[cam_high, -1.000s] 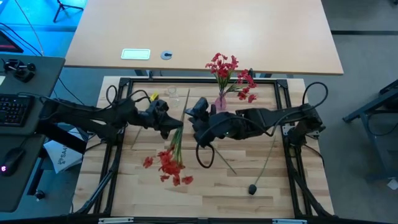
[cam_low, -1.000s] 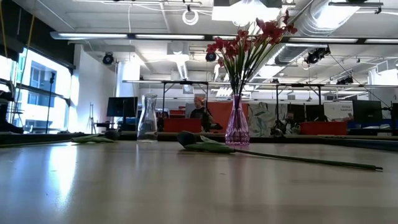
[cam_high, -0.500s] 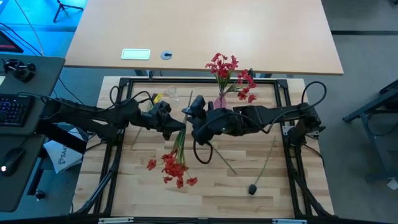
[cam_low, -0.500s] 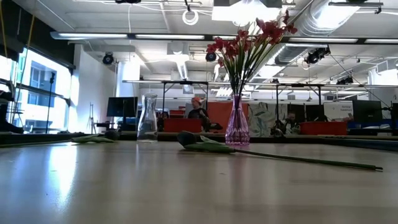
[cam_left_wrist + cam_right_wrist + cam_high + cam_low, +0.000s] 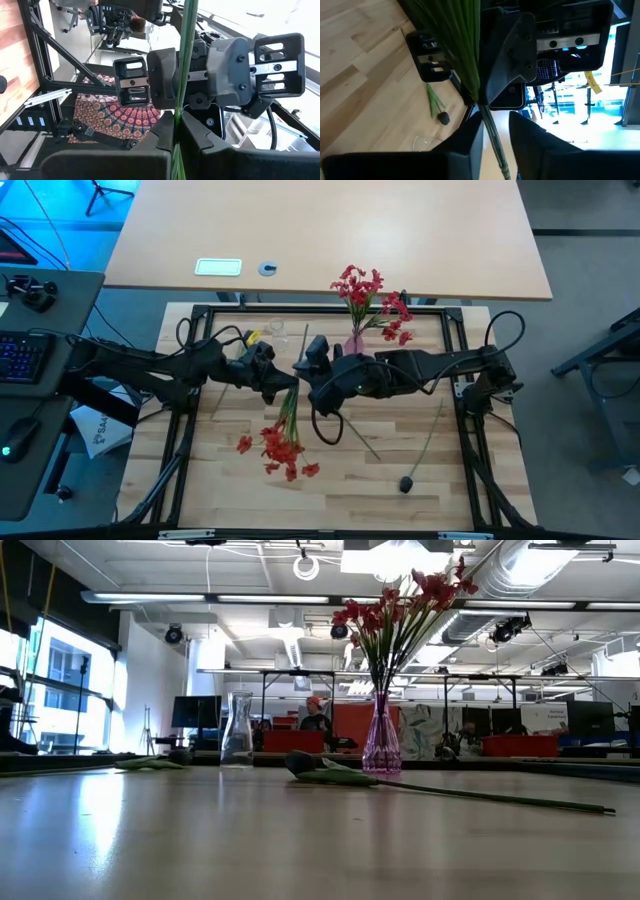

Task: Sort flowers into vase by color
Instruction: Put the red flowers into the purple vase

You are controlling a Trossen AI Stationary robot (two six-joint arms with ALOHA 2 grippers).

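Note:
My left gripper (image 5: 283, 383) is shut on a spray of red flowers (image 5: 283, 452) over the middle of the table. The spray's green stem (image 5: 300, 340) runs past the fingers toward the far edge. My right gripper (image 5: 303, 363) stands just beyond, with one finger on either side of that stem (image 5: 492, 131) and a gap still showing. A purple vase (image 5: 355, 342) at the far edge holds red flowers (image 5: 365, 292). An empty clear vase (image 5: 279, 331) stands to its left. A dark bud (image 5: 407, 483) on a thin stem lies on the table near right. My left gripper pinches the spray's green stem (image 5: 176, 131) between its two fingers, above the leaves and blossoms. The fingers lie across the stem and come from the table's left, about level. The blossom end hangs out toward the near edge and the bare end points toward the far edge.
A second loose stem (image 5: 362, 442) lies slanted on the wood near the table's middle. Another dark bud (image 5: 443, 118) lies by the clear vase. A black frame (image 5: 300, 308) rings the table. In the low view a bud (image 5: 300, 762) lies in front of the purple vase (image 5: 381, 745).
My right gripper has turned a little at the wrist and edged toward the left gripper, around the stem's bare end. The spray's blossoms have swung slightly toward the table's right and near edge. The left gripper has kept its hold.

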